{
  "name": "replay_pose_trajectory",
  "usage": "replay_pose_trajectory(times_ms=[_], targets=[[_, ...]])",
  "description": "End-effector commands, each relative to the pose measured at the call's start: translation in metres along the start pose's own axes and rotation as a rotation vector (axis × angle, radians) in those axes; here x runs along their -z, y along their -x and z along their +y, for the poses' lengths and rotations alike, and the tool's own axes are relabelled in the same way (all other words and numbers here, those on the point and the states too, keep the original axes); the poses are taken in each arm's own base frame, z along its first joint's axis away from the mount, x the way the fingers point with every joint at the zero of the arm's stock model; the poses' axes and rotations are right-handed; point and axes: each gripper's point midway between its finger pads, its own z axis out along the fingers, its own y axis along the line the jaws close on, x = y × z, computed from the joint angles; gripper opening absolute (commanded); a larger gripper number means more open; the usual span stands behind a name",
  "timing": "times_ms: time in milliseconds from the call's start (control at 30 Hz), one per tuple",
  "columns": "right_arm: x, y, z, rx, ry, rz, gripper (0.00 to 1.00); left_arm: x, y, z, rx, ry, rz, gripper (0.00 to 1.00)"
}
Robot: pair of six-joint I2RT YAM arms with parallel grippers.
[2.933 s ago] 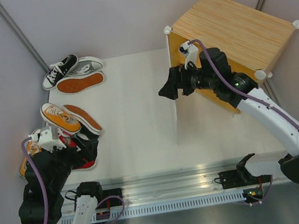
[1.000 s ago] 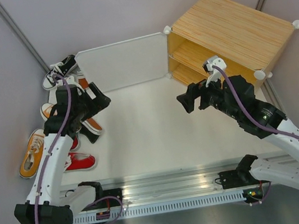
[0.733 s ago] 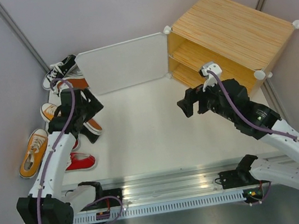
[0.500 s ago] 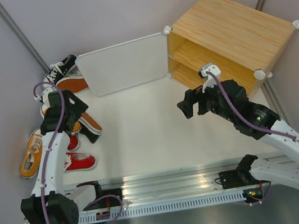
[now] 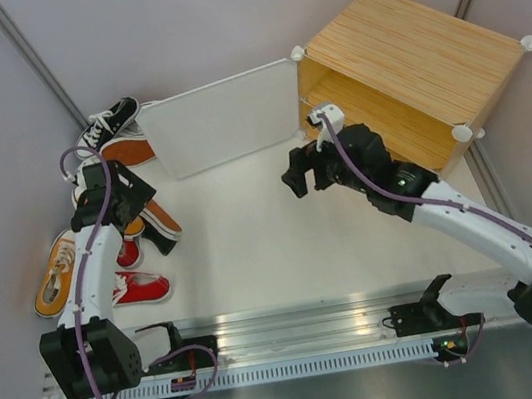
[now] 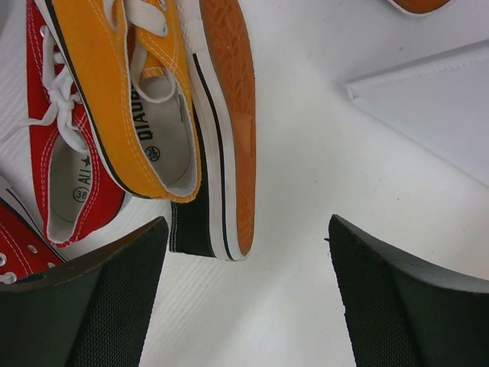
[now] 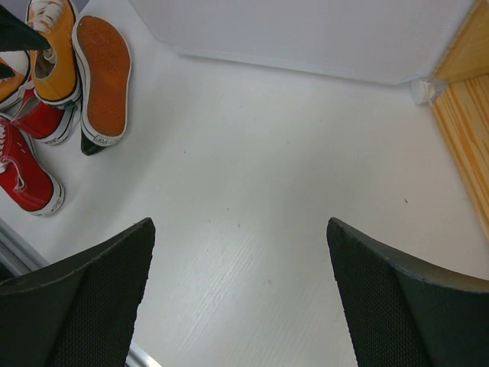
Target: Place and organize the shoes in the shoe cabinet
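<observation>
Left gripper [image 6: 246, 223], jaws wide and empty, hangs over the orange sneaker [image 6: 134, 99], apparently for pickup. Right gripper [image 7: 241, 225], jaws likewise wide, hovers over the bench [image 5: 251, 232] beside the shoe cabinet [image 5: 414, 49], its door [image 5: 223, 120] open for loading.

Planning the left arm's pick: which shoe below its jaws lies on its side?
The black shoe, tipped sideways with its orange-brown sole exposed; the orange shoe and red shoe beside it sit upright.

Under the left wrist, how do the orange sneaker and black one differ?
The orange sneaker stands upright, opening and white laces showing; the black sneaker lies on its side, orange-brown outsole toward the camera. The black sneaker's end sticks out past the orange sneaker's heel. Both have white rubber edges and lie touching.
</observation>
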Motion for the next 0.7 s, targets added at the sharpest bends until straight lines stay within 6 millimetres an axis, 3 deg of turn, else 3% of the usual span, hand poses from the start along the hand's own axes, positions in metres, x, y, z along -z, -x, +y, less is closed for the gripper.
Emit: replay_pose_trajectory(times_ms=[0,67,100,167,200,300,367,400,433,467,500,567,633,667], targets=[[-0.042,0.038,0.02,0.013,0.066,-0.088,0.97,0.011,-0.002,-0.01,-0.031,-0.086,-0.001,0.89],[-0.056,0.054,0.032,0.013,0.108,-0.109,0.97,0.018,-0.008,-0.01,-0.047,-0.11,0.025,0.91],[-0.072,0.061,0.036,0.011,0.118,-0.117,0.97,0.02,-0.011,-0.01,-0.063,-0.117,0.036,0.92],[-0.1,0.057,0.035,0.009,0.108,-0.099,0.97,0.029,-0.02,-0.011,-0.076,-0.147,0.069,0.93],[-0.106,0.073,0.039,0.004,0.116,-0.139,0.97,0.031,-0.024,-0.01,-0.088,-0.153,0.082,0.94],[-0.138,0.088,0.044,-0.011,0.121,-0.176,0.97,0.046,-0.032,-0.01,-0.101,-0.19,0.114,0.96],[-0.163,0.082,0.045,-0.032,0.119,-0.162,0.97,0.055,-0.039,-0.009,-0.105,-0.203,0.142,0.96],[-0.167,0.098,0.05,-0.039,0.133,-0.203,0.97,0.063,-0.038,-0.009,-0.111,-0.222,0.133,0.96],[-0.174,0.1,0.051,-0.054,0.135,-0.209,0.97,0.067,-0.04,-0.009,-0.114,-0.23,0.139,0.96],[-0.191,0.089,0.049,-0.06,0.128,-0.19,0.97,0.072,-0.04,-0.008,-0.116,-0.229,0.138,0.96],[-0.194,0.103,0.052,-0.066,0.138,-0.228,0.97,0.08,-0.041,-0.006,-0.12,-0.236,0.133,0.97],[-0.215,0.096,0.051,-0.077,0.13,-0.224,0.97,0.087,-0.041,-0.004,-0.125,-0.244,0.126,0.97],[-0.225,0.111,0.054,-0.08,0.137,-0.263,0.97,0.095,-0.04,-0.001,-0.131,-0.244,0.112,0.97],[-0.24,0.102,0.049,-0.083,0.108,-0.255,0.97,0.098,-0.041,0.001,-0.131,-0.246,0.11,0.97]])
